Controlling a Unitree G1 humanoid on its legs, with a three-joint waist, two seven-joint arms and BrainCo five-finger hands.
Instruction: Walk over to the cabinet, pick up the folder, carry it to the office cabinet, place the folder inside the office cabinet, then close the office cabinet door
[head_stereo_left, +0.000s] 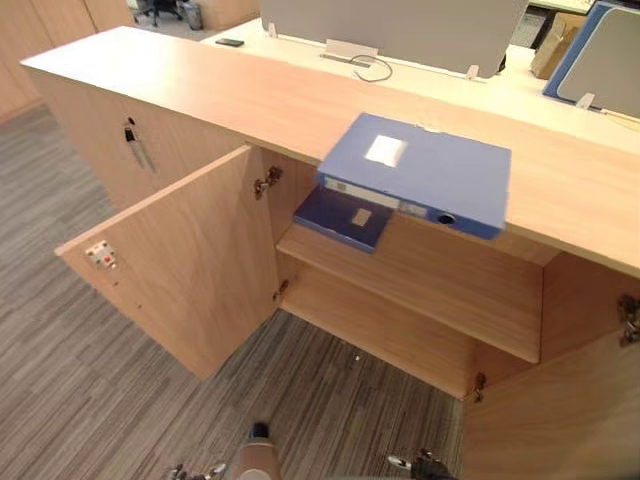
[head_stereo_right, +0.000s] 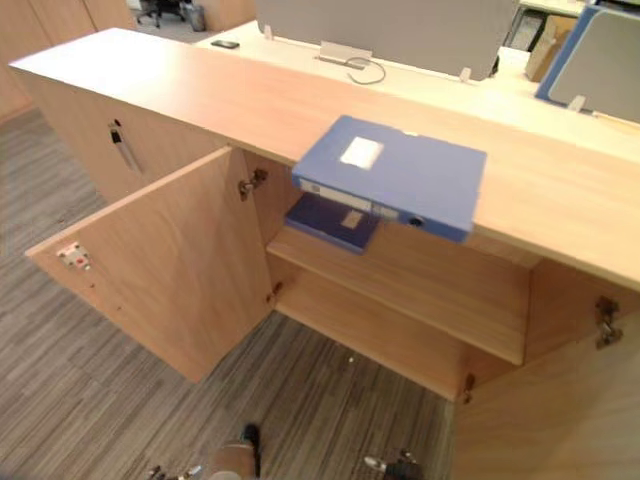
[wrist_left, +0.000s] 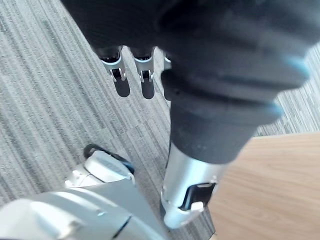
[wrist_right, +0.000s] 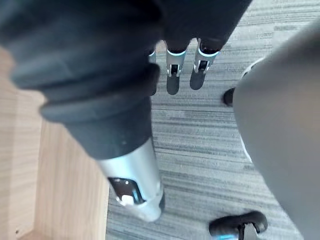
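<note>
Left hand (wrist_left: 145, 75) hung down, fingers straight, holding nothing. Left door (head_stereo_left: 180, 260) stood swung out. Blue folder (head_stereo_left: 420, 172) lay flat on the countertop (head_stereo_left: 200, 90), front edge overhanging a darker folder (head_stereo_left: 340, 215) on the shelf (head_stereo_left: 450, 290). It looked stiff, boxy, light and smooth-covered; best gripped at the overhanging spine. Right hand (wrist_right: 172, 75) likewise relaxed, empty.

Grey striped carpet (head_stereo_left: 60, 330) covers the floor around the long light-wood cabinet (head_stereo_left: 200, 90). Behind it stands a pale table (head_stereo_left: 290, 45) with a grey partition screen (head_stereo_left: 400, 25) and a blue-edged one (head_stereo_left: 608, 60). Wood panelling (head_stereo_left: 35, 40) lines the far left, near a black office chair (head_stereo_left: 158, 10).
</note>
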